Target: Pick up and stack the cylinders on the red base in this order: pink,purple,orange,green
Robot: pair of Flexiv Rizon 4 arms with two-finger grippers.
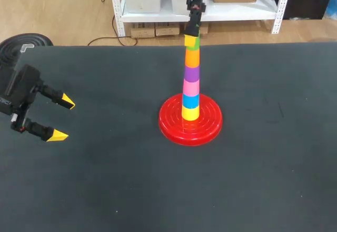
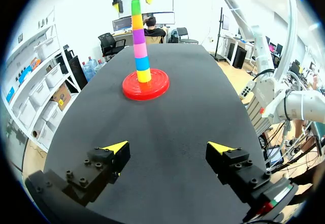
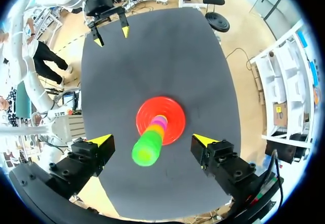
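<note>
Black desk (image 1: 105, 190) carries everything you need, with the red base (image 1: 174, 129) near its middle. On the base stands 1 tower of 6 cylinders. From the base up they are yellow (image 1: 190, 113), blue (image 1: 190, 101), pink (image 1: 190, 87), purple (image 1: 191, 73), orange (image 1: 192, 57) and green (image 2: 135, 8).

Your right end effector (image 3: 152, 140) hangs straight above the base at the tower's top. Its fingers are spread wide, 1 on each side of the green cylinder and touching neither side, so it holds nothing. Your left end effector (image 1: 62, 119) sits well to the left of the base, low over the desk, also spread wide and empty.

By my reading, all 4 named cylinders are stacked in the order asked, and green looks seated squarely on orange. What seems left for you is to lift the right arm clear without brushing the tower, which is tall and narrow and would likely tip from a side knock.
</note>
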